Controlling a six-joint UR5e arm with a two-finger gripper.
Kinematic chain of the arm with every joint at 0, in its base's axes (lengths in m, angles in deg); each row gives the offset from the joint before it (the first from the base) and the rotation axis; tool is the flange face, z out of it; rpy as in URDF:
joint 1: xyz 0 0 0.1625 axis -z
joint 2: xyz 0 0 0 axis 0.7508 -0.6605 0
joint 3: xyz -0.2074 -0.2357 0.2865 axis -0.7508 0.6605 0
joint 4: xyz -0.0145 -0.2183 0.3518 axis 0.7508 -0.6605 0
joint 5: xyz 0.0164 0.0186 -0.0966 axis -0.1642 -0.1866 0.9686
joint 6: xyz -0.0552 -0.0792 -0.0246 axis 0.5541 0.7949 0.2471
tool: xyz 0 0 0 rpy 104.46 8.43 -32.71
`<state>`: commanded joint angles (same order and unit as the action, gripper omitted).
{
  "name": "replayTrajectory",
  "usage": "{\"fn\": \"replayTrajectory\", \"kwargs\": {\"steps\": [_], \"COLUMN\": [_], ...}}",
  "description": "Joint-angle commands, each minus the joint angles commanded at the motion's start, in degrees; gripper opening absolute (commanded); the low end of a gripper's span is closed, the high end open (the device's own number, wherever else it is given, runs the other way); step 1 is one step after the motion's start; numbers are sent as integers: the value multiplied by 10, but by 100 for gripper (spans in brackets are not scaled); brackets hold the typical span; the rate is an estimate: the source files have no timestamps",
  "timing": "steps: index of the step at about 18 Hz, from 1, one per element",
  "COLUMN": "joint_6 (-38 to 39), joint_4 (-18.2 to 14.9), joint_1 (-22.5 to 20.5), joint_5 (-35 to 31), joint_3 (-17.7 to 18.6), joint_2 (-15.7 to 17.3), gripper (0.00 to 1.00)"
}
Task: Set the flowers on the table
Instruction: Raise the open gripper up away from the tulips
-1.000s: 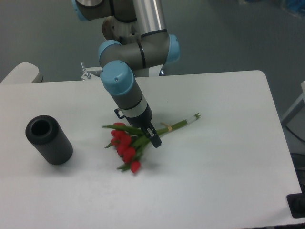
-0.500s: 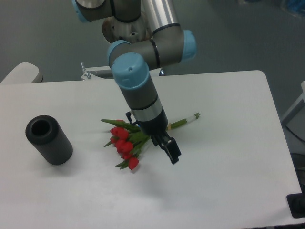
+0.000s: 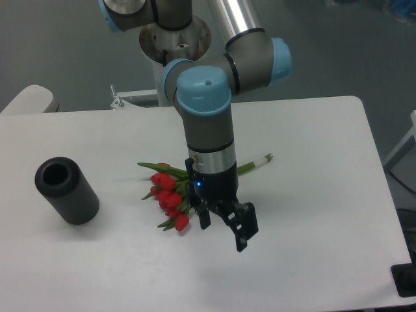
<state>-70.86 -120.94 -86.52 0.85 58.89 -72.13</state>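
Gripper point(image 3: 225, 227) hangs spread and empty beside flowers point(image 3: 170, 195).

The gripper point(image 3: 224, 227) no longer clamps the flowers point(image 3: 170, 198); a second ago its fingers closed on the stems, now they stand apart, empty, out toward the camera beside the blooms; the arm point(image 3: 208, 136) now stands nearly upright over the stems, hiding their middle; the bunch lies on the table point(image 3: 312, 214), shifted slightly left.
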Motion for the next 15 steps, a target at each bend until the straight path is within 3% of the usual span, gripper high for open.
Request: {"fn": "replayTrajectory", "kwargs": {"steps": [8, 15], "joint_6": [0, 0], "joint_4": [-51, -55], "joint_1": [5, 5], "joint_5": [2, 7], "joint_3": [-59, -69], "joint_2": [-24, -28], "gripper": [99, 99]}}
